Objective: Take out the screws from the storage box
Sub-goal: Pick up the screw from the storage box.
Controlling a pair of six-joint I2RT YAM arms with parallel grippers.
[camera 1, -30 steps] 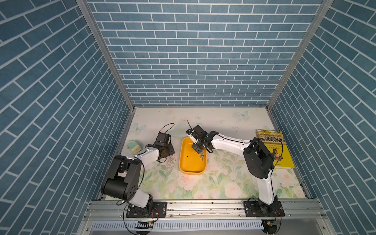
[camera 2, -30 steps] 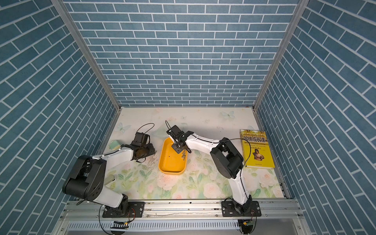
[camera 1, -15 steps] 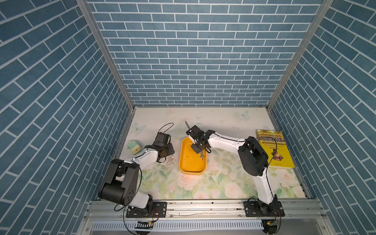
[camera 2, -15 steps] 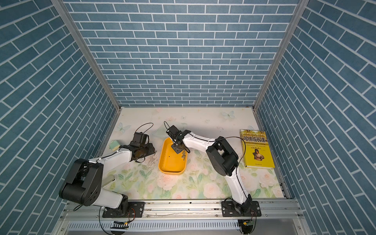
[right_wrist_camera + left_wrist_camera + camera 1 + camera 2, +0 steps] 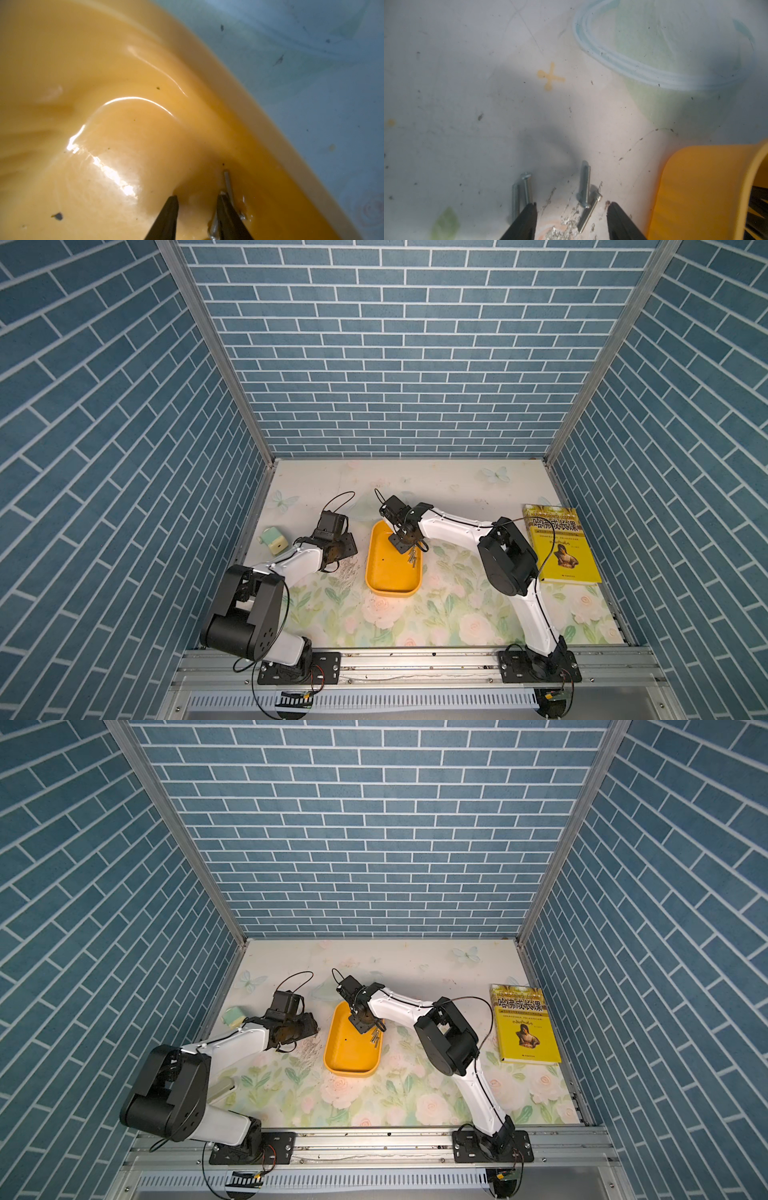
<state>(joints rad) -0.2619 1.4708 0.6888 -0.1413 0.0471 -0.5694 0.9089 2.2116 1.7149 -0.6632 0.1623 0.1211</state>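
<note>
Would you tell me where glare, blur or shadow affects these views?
Right wrist view: white glare streaks on the storage box floor, far wall blurred. Left wrist view: soft shadow across the mat, screws fairly sharp. Both top views: evenly lit.

On my monitor, the floral mat (image 5: 457, 614) carries four sets of things. The yellow-orange storage box (image 5: 392, 594) sits mid-mat. A yellow book (image 5: 561, 547) lies well apart to the box's right, and a mint-green pencil sharpener (image 5: 275, 540) well apart to its left. Loose screws (image 5: 585, 182) lie near the box's left wall.
</note>
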